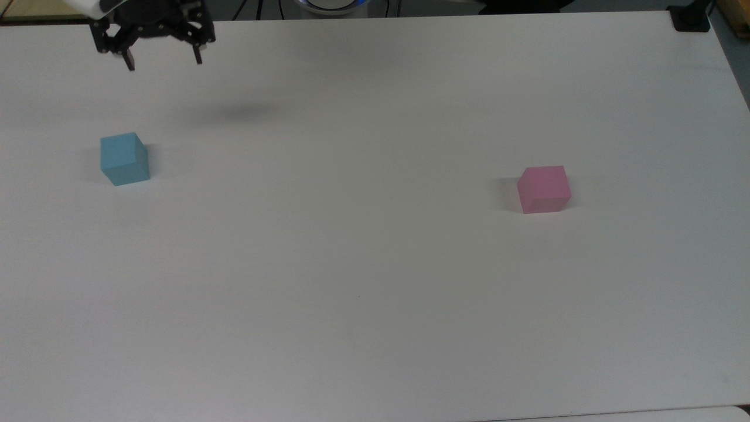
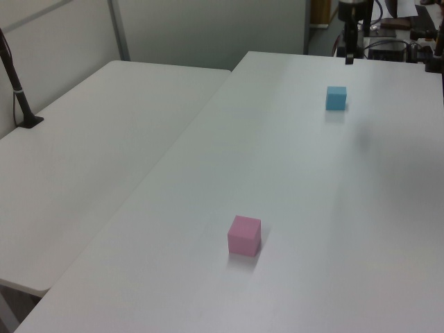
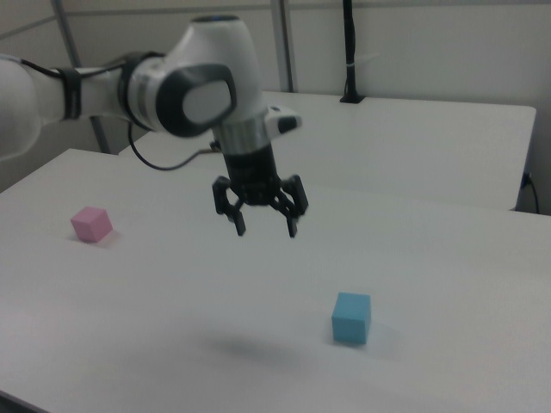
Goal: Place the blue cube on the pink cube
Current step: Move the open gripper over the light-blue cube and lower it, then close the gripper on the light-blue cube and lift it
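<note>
The blue cube [image 1: 123,159] rests on the white table [image 1: 363,264] at the top view's left; it also shows as the blue cube [image 2: 336,98] and the blue cube [image 3: 351,317]. Far off at the top view's right sits the pink cube [image 1: 544,189], also the pink cube [image 2: 245,235] and the pink cube [image 3: 91,224]. My gripper [image 1: 164,63] hangs open and empty, high above the table, beyond the blue cube near the far edge. In the right view the gripper [image 3: 266,231] hovers up and to the left of the blue cube. The gripper [image 2: 349,58] is seen edge-on in the left view.
A second white table [image 2: 90,152] adjoins at the left view's left, with a black post [image 2: 17,90] clamped to it. A black clamp [image 1: 690,19] sits at the table's far right corner in the top view. Cables and equipment [image 2: 395,41] lie behind the table's far end.
</note>
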